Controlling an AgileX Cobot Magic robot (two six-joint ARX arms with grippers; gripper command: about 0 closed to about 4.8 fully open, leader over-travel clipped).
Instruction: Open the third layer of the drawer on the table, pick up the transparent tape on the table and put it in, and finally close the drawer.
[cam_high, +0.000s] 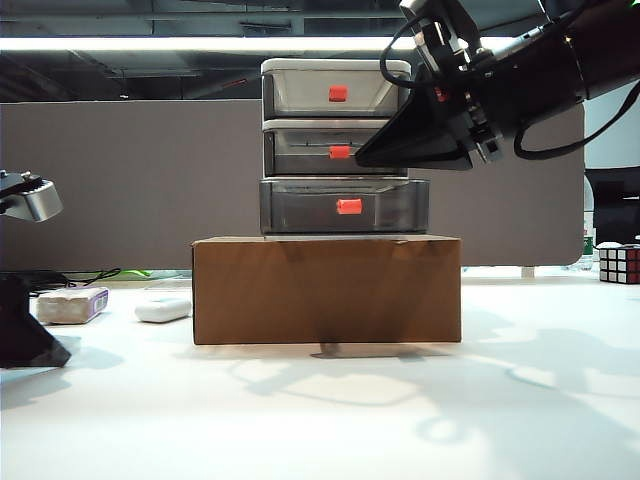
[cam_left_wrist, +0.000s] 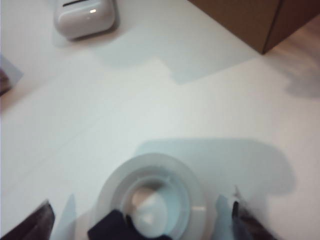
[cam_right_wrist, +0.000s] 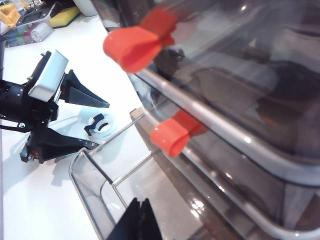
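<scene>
White bench (cam_left_wrist: 150, 100): your left tool (cam_left_wrist: 142, 220) straddles the transparent tape (cam_left_wrist: 152, 197), fingers apart; off-centre closing could skid it. Right tool (cam_right_wrist: 141, 220) pinched together just above the third layer (cam_right_wrist: 95, 175).

The drawer (cam_high: 336, 150) was smoky grey in a white frame, with red-orange tabs (cam_high: 338, 94), above a plain brown box (cam_high: 326, 290). Left of the box lay a clear tape (cam_left_wrist: 152, 200) (black cutter) on the white table (cam_high: 400, 420).
</scene>
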